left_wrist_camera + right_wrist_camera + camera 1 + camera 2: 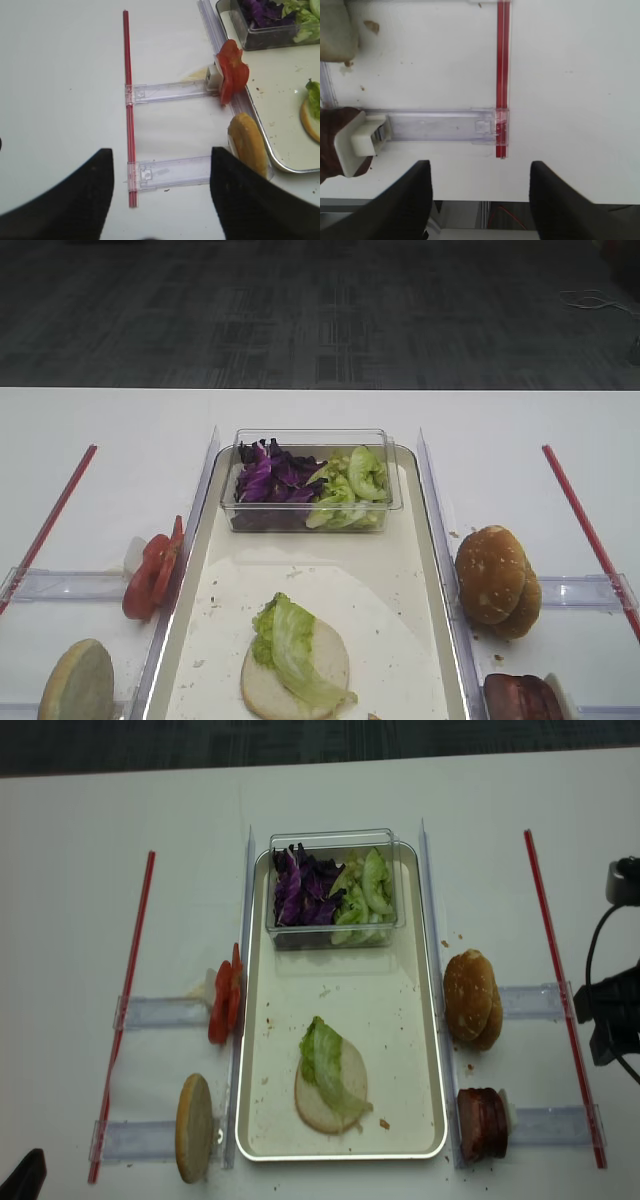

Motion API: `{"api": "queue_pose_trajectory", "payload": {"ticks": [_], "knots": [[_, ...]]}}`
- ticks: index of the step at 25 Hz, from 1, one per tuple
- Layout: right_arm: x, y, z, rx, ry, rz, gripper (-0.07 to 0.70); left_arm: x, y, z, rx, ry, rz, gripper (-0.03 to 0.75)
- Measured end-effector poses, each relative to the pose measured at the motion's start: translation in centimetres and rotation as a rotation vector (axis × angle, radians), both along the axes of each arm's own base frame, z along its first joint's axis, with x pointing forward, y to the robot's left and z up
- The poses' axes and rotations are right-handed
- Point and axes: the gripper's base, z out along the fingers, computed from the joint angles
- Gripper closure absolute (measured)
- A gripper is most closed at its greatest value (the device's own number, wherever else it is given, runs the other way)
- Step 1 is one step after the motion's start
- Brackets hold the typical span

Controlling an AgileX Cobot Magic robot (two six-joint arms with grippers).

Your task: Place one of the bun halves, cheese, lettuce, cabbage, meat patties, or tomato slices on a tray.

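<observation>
The tray [430, 1020] holds a bun half [330, 1095] with a lettuce [325, 1065] leaf on it. A clear tub [335, 840] at the tray's far end holds cabbage [300, 885] and green leaves. Tomato slices [150, 575] and one bun half [77, 680] stand on the left, two bun halves [495, 580] and meat patties [520, 698] on the right. Cheese does not show clearly. My left gripper [160, 155] hangs open over the left table, empty. My right gripper [480, 165] is open and empty over the table's right side, right of the bun halves.
Red strips [130, 990] [560, 990] and clear plastic holders [170, 90] [435, 125] lie flat on the white table on both sides of the tray. The right arm's dark body [610, 1020] and cable sit at the right edge.
</observation>
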Motion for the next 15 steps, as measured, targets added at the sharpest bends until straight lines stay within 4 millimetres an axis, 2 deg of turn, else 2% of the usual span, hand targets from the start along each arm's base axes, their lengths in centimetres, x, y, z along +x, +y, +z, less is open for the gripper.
{"api": "queue_pose_trajectory", "payload": {"ticks": [15], "knots": [[-5.9, 0.3, -0.8, -0.004, -0.118, -0.006, 0.2, 0.0, 0.0, 0.0, 0.002, 0.0, 0.001, 0.288]]}}
